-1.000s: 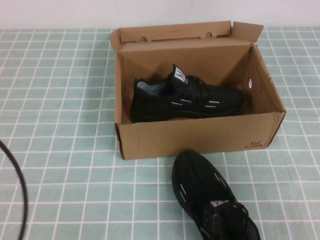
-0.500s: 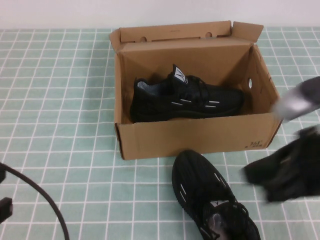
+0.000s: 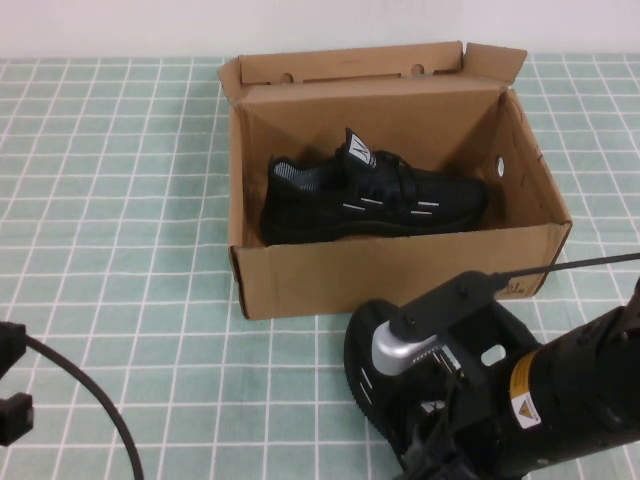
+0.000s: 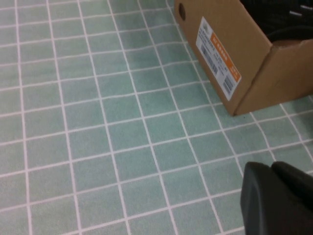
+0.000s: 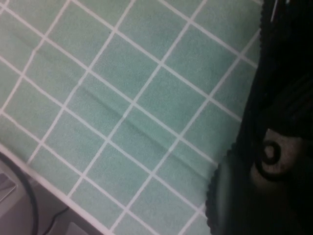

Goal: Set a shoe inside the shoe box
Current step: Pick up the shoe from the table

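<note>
The shoe box [image 4: 230, 58] bears a white-and-orange barcode label [image 4: 218, 62] — its print too small to read. A yellow warning triangle sticker [image 3: 521, 403] sits on the right arm [image 3: 560, 400].

The shoe box [image 3: 400, 270] is standing open — one sneaker [image 3: 375, 195] is filling its back half. Your right end effector [image 3: 450, 445] is crowding the shoe [image 3: 375, 345] below its front wall; your left end effector [image 4: 276, 200] is hanging over bare table [image 3: 120, 230].

Green-checked table [image 3: 120, 200]: shoe box [image 3: 400, 270], shoe [image 3: 372, 362].
</note>
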Motion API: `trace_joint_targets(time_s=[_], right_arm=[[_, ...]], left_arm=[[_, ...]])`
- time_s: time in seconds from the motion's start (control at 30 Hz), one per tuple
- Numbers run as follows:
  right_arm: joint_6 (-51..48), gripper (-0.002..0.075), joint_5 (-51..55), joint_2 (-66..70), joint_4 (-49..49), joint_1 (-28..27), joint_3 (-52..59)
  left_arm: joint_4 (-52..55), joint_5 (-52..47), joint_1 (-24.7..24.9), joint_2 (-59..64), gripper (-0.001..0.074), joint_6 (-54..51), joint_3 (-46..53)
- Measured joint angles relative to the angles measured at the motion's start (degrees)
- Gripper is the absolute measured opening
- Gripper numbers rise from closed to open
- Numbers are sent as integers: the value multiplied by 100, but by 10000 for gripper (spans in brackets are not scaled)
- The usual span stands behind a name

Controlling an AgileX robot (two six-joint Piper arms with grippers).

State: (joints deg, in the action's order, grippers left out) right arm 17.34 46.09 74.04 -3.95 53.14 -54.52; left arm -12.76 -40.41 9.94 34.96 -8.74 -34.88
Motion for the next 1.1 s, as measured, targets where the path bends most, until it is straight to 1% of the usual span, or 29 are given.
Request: trace_joint_targets(time_s=[0.07,0.1,0.33,0.6,0.67,0.73,0.77,0.8,0.83,0.87,0.9,1.1], right_arm=[[0,406,12,41,-67,0,0],[12,412,2,62,-79,0,0],[12,410,-134,302,-366,0,0],[-10,410,-451,923,-244,0,0],[-10,398,-481,1105,-216,0,0],[-22,369,-552,1294,-208,0,0],[-55,332,-587,1383,-208,0,0],[-110,266,-588,1460,-218,0,0],[-171,165,-588,1512,-219,0,0],[-229,42,-562,1556,-245,0,0],[-269,-1,-536,1567,-275,0,0],[-604,0,-314,1363,-244,0,-55]], left_arm=[[-14,-11,0,0,-4,0,0],[-18,-11,0,0,-4,0,0],[-27,-48,0,0,-4,-35,0],[-27,-92,0,0,-4,-35,0],[-41,-91,0,0,-4,-37,0],[-66,-94,0,0,-4,-37,0],[-77,-104,0,0,-4,-37,0],[-91,-126,0,0,-4,-37,0],[-91,-155,0,0,-4,-37,0],[-103,-179,0,0,-4,-37,0],[-103,-215,0,0,-4,-37,0],[-114,-282,0,0,-4,-47,0]])
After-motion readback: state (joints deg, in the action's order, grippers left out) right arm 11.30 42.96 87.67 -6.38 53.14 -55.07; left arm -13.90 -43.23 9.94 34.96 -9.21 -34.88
